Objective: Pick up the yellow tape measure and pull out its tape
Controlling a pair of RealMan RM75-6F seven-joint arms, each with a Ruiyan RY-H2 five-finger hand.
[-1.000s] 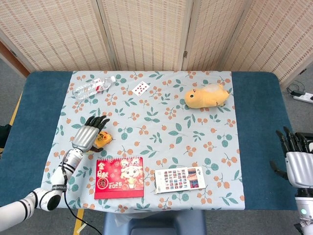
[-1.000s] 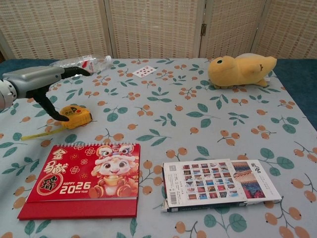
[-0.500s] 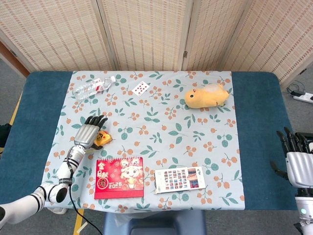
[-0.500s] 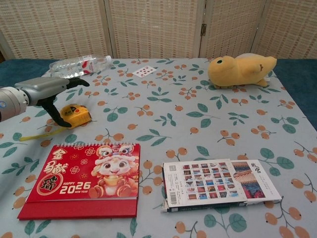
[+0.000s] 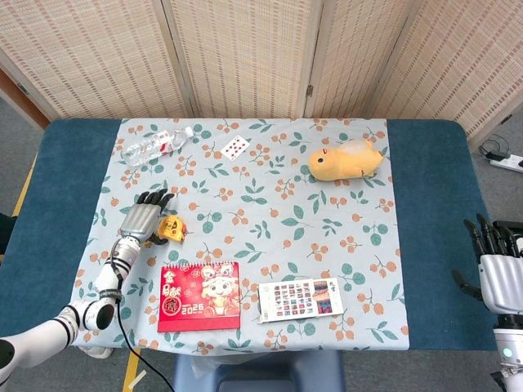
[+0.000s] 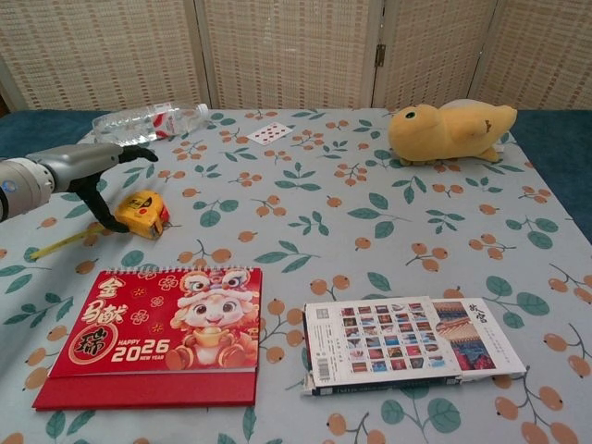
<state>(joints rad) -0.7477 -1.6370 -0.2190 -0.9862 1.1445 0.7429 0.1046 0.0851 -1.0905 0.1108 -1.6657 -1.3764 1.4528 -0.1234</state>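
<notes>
Floral tablecloth (image 6: pixel 388 231) | calendar (image 6: pixel 157 328) reads 2026 | left hand (image 6: pixel 88 166) touching yellow tape measure (image 6: pixel 141 214)

left hand (image 5: pixel 140 220): low, fingers spread (thumb down) | right hand (image 5: pixel 498 273): level, fingers apart, idle

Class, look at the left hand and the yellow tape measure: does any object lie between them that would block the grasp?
Nothing visible does. The left hand is right at the yellow tape measure, its thumb reaching down to the case's left side. The calendar lies nearer the camera and the water bottle farther back, both off that path.
</notes>
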